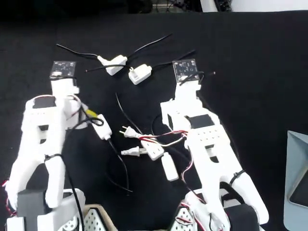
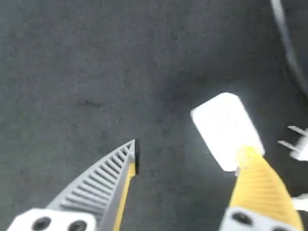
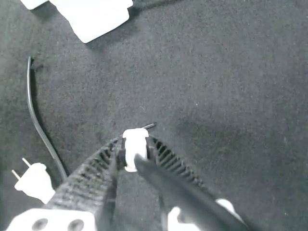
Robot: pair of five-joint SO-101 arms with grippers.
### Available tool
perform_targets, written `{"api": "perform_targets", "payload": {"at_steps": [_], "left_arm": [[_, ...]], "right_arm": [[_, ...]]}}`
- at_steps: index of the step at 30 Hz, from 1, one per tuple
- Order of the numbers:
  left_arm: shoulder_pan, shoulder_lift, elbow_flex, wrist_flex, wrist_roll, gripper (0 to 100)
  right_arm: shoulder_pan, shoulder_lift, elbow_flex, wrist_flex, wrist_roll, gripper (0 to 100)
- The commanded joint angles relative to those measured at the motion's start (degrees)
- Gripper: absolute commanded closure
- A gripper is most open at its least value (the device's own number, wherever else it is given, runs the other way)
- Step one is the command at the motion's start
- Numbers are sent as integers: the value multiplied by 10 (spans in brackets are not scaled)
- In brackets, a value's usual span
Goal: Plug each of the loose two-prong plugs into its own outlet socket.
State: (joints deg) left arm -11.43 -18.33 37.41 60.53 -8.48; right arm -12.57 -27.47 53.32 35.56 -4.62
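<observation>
My left gripper (image 2: 190, 149) is open low over the black mat, its yellow finger (image 2: 255, 183) beside a white outlet block (image 2: 225, 130). From above, that gripper (image 1: 89, 117) and block (image 1: 103, 127) lie at the left of centre. A loose two-prong plug (image 2: 298, 142) lies just past the block. My right gripper (image 3: 137, 151) is shut on a small white plug (image 3: 134, 144) with a black cable. Another two-prong plug (image 3: 31, 182) lies beside it, also seen from above (image 1: 127, 131). Two white outlet blocks (image 1: 115, 63) (image 1: 140, 74) rest at the back.
More white blocks (image 1: 153, 150) (image 1: 169, 167) and a second plug (image 1: 131, 152) lie between the arms, with black cords looping across the mat (image 1: 250, 72). A grey-blue bin (image 1: 296, 178) stands at the right edge. Red and white arm wires cross near the centre.
</observation>
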Motion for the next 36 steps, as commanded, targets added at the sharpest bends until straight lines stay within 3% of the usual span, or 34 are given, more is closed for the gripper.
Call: {"api": "perform_targets", "payload": {"at_steps": [1,11,20,28,36], "left_arm": [[62,0,-33,6,58,671],[94,194,-41,-96,105,688],[95,206,-123,-47,103,931],[59,211,-307,90,-49,971],[97,212,-340,126,-227,966]], "right_arm": [[8,0,-31,-10,-1,987],[8,3,-30,-10,-1,987],[8,3,-30,-9,-1,987],[8,3,-30,-9,-1,987],[17,3,-30,-9,-1,987]]}}
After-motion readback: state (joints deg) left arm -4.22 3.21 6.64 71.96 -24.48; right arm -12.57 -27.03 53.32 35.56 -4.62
